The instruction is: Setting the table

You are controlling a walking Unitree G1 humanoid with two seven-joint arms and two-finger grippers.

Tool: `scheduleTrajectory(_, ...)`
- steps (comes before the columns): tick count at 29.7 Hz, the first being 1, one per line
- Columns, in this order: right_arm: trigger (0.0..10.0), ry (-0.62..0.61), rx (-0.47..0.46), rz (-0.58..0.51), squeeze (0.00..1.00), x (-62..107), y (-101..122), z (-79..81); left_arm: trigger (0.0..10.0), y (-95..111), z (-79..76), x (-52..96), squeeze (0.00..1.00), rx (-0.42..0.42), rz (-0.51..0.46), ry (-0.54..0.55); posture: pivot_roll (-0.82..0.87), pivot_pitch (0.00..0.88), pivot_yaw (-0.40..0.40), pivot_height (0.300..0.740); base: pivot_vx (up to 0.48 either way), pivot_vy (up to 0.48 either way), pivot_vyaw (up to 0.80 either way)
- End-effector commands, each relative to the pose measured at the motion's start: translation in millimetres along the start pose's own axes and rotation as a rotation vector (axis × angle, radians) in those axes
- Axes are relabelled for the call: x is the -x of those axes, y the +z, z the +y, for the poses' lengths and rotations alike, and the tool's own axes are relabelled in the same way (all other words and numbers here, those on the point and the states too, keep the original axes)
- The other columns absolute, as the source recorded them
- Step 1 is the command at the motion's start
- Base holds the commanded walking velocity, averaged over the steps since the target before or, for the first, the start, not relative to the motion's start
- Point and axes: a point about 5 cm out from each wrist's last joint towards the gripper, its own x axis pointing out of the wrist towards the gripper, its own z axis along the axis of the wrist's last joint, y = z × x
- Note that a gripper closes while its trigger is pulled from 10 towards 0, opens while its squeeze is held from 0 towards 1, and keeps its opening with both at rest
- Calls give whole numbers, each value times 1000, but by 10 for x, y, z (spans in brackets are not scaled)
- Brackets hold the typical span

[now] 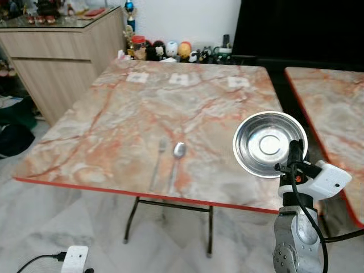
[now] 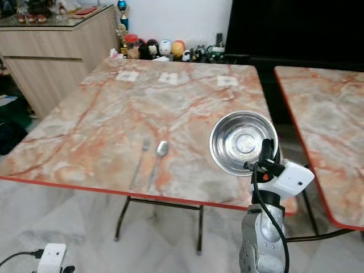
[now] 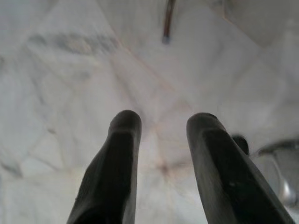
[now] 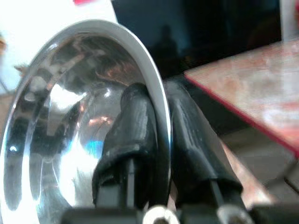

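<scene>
The right tool (image 1: 295, 149) is clamped on the rim of a steel bowl (image 1: 267, 143) held tilted above the worktop (image 1: 114, 114) beside the spoon (image 1: 178, 152), where this thin edge-grip could slip; the left tool (image 3: 161, 140) hangs apart.

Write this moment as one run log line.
right gripper: shut on steel bowl, tilted | left gripper: open, idle | table: fork, spoon

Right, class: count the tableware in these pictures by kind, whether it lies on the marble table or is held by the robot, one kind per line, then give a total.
Forks: 1, the fork lying on the table.
Spoons: 1, the spoon beside it.
Bowls: 1, the steel bowl pinched by its rim in the right gripper.
Total: 3
</scene>
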Motion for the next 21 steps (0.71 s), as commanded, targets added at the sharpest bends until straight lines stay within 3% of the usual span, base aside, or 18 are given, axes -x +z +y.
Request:
scheduleTrajectory(1,10000,-24,-73,-15,0,20,-6,111,10000,32,14,-7,0,-18,-6,0,73,37,15,740,0,-480,0)
scheduleTrajectory(21,10000,-30,-73,-18,0,8,-11,108,10000,23,1,-6,0,-14,-4,0,77,38,6,740,0,-480,0)
